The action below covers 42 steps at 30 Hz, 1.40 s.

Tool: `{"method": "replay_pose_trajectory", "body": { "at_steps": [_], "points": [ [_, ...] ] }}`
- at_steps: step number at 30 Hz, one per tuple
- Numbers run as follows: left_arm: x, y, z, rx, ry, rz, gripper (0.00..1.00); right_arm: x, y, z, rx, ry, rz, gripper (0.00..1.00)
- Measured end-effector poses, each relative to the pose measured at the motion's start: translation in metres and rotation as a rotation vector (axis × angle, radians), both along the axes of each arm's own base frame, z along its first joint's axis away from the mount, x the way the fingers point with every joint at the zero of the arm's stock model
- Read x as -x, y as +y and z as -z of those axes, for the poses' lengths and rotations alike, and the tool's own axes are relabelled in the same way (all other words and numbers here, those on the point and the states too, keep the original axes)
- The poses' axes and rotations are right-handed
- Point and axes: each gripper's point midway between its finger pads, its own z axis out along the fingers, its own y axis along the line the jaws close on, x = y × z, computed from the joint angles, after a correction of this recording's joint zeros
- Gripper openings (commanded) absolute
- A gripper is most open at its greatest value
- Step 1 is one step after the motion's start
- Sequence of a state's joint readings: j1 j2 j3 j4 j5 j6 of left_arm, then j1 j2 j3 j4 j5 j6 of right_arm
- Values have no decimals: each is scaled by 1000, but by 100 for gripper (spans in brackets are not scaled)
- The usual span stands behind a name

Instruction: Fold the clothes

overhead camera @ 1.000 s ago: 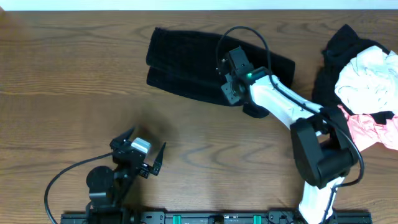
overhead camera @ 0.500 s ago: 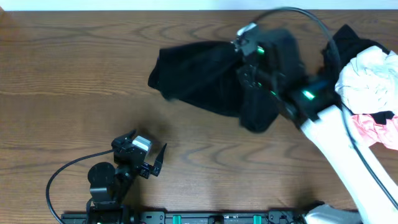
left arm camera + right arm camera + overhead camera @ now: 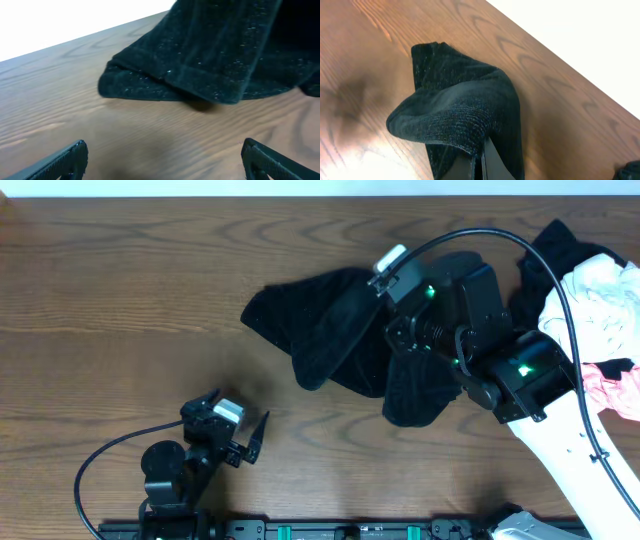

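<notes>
Overhead: right arm has swung in and hoisted the black garment off its flat spread of a second ago. Now it's bunched and hanging under the wrist, its left end on the bench. Left arm hasn't budged at the front edge. Clothes pile at far right.
Left wrist: left jaws gape wide, nothing in them. Ahead, a raised flap droops over the black garment, which overhead flattens out.
Right wrist: right jaws pinched tight on the black garment, ribbed knit draped over them. That grip is visible from overhead at the arm's end.
</notes>
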<state>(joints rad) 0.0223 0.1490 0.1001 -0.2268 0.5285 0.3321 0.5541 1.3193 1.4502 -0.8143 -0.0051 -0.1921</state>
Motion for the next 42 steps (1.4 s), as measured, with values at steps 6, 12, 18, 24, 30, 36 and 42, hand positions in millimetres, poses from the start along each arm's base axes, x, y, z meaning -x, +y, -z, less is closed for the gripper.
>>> {"method": "replay_pose_trajectory", "body": {
  "at_steps": [6,12,18,24,30,36,42],
  "points": [
    [10,-19,-3,138,58,85,98,-2,1,-2,-6,-11,0,1],
    [14,-25,-5,335,178,57,98,-2,1,-2,-6,-11,1,1],
    [16,-28,-5,483,275,16,98,-2,1,-2,-13,-6,8,1],
    [9,-12,-18,555,340,-138,98,-2,0,-2,-21,2,21,1],
    [-5,12,-80,533,448,-334,98,-2,-2,0,-24,11,41,1],
    [-26,17,-96,482,742,-444,98,-4,-7,0,-26,15,84,1],
    [-52,0,-68,538,973,-428,99,-4,-7,0,-31,18,94,1]
  ]
}}
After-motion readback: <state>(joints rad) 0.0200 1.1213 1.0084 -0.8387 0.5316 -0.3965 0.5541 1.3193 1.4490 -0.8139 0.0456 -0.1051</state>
